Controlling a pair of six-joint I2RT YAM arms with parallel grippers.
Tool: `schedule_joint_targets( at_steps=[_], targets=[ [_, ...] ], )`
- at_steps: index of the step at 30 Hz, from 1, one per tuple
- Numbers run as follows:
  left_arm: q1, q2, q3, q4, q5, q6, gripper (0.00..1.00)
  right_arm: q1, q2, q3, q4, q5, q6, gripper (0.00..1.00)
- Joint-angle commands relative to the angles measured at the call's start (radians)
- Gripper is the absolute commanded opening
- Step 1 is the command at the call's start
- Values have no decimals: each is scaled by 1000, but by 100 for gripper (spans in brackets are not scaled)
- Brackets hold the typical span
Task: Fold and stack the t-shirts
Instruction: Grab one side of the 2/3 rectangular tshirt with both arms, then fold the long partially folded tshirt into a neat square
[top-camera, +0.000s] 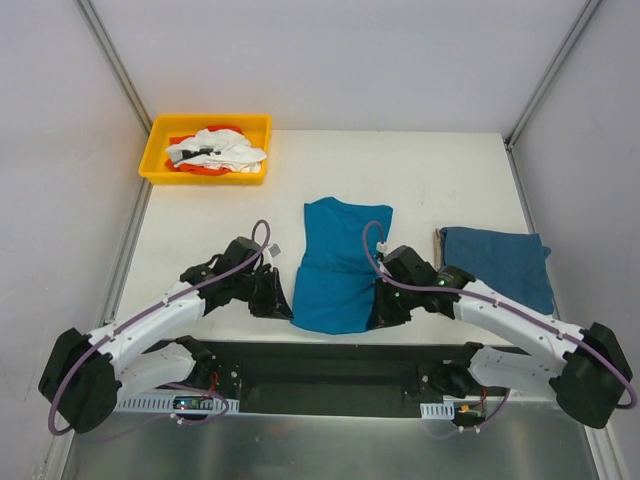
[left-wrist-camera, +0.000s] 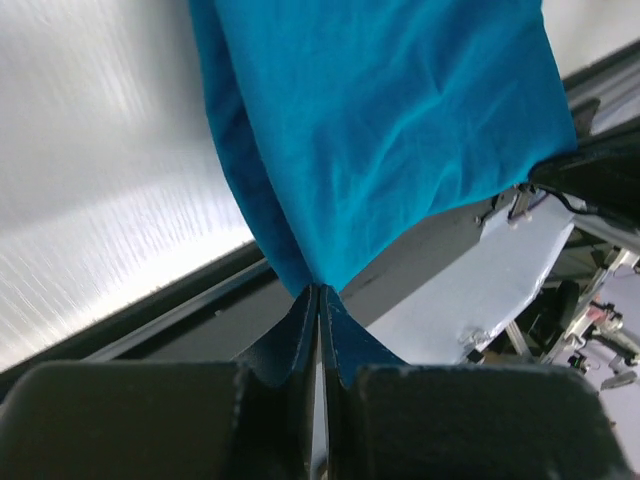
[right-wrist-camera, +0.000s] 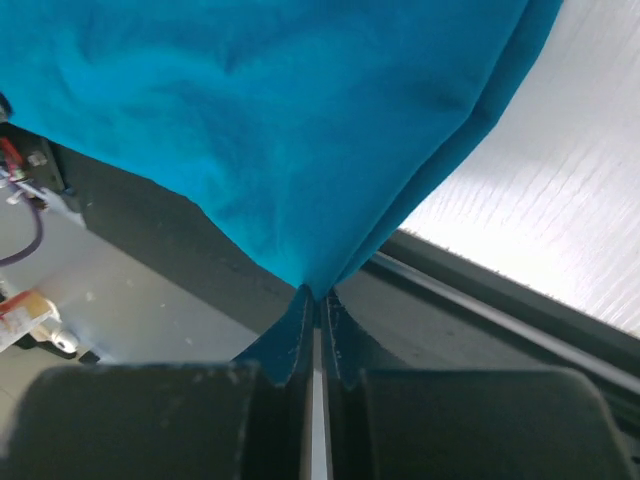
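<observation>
The t-shirt (top-camera: 340, 268) being worked on lies near the middle of the table (top-camera: 420, 170), towards its near edge. It is a plain teal piece of cloth, partly folded, about as wide at the far end as at the near end. Its near edge is held up at both corners. The left gripper (top-camera: 277, 296) has the near left corner, and in the left wrist view the left gripper (left-wrist-camera: 318, 292) has its fingers (left-wrist-camera: 292, 345) pressed tightly together, with a small peak of the t-shirt (left-wrist-camera: 390, 130) pinched between the tips. The right gripper (top-camera: 386, 306) has the near right corner in the same way. In the right wrist view the right gripper (right-wrist-camera: 316, 296) has its fingers (right-wrist-camera: 292, 345) closed to a thin slit on a point of the t-shirt (right-wrist-camera: 260, 120). From both pinched corners the cloth spreads away from the fingers in soft wrinkles, and below it a dark strip along the table's front edge shows. A second, folded t-shirt (top-camera: 497, 264) of a duller, darker blue lies flat on the right side of the table, apart from the first and just beyond the right arm. At the far left corner of the table stands a yellow tray (top-camera: 256, 124), which holds a crumpled white cloth (top-camera: 225, 150) lying on top of something orange (top-camera: 205, 170). Both arms reach inward from their bases at the near edge, one to each side of the held t-shirt.
</observation>
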Motion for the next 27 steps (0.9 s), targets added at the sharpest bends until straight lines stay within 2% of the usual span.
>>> schedule_joint_targets(
  at_steps=[1, 6, 10, 14, 16, 21, 27],
  targets=[
    [-21, -70, 28, -120, 23, -9, 0, 10, -68, 31, -80, -36, 43, 1],
    [-22, -104, 120, -140, 36, 13, 0, 10, -100, 124, -170, -2, 8, 1],
    [-21, -107, 197, -189, -21, 54, 0, 1, -120, 225, -257, 51, -29, 1],
    [-19, -64, 295, -210, -96, 83, 0, -63, -113, 299, -309, 67, -91, 1],
    [-15, -45, 327, -210, -154, 97, 0, -88, -97, 340, -310, 106, -110, 1],
    [16, 27, 436, -180, -300, 108, 0, -185, -39, 399, -251, 97, -164, 1],
    [83, 189, 528, -94, -236, 137, 0, -271, 62, 501, -206, 113, -204, 1]
  ],
)
